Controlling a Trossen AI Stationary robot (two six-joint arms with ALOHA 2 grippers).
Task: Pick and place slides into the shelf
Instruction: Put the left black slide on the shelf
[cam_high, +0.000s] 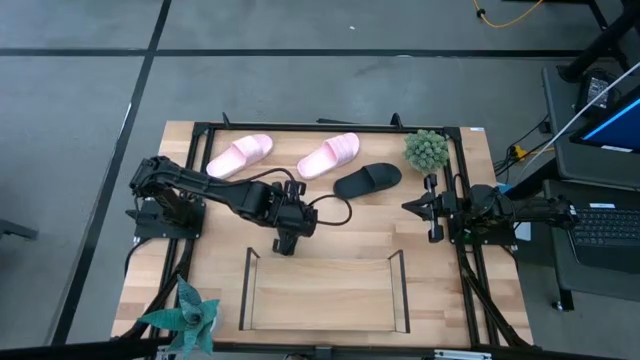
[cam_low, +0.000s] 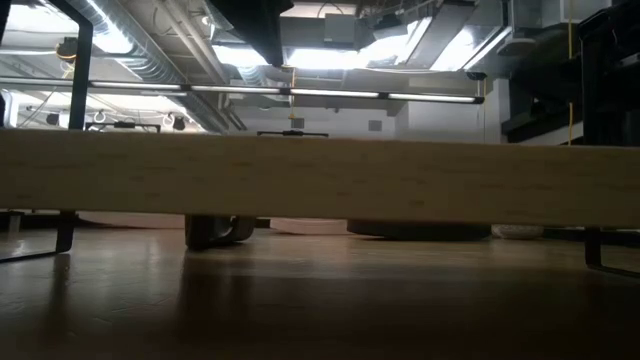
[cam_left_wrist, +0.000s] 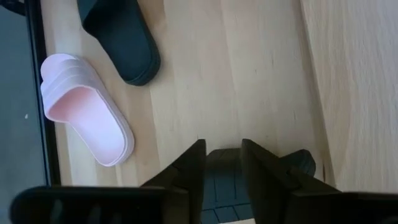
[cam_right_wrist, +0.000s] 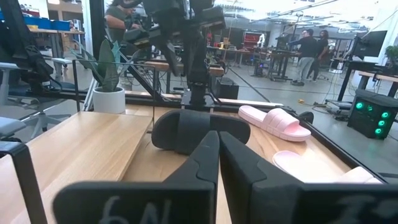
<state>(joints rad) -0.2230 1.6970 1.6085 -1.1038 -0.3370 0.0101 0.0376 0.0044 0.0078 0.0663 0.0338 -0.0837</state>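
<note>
Slides lie along the far side of the table: two pink slides (cam_high: 328, 156) and, to their right, a black slide (cam_high: 367, 180). The shelf (cam_high: 248, 292) at the near edge holds none, so this looks like the first pick. The left gripper (cam_high: 288, 238) hangs just beyond the shelf's far-left corner, pointing down; its fingers grip another black slide. Next it probably sets this slide on the shelf. The right gripper (cam_high: 432, 210) waits far right, closed and empty.

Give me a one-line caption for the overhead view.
Left gripper lowered at the empty shelf's far edge; two pink slides and a black slide wait behind; right gripper idles shut.
</note>
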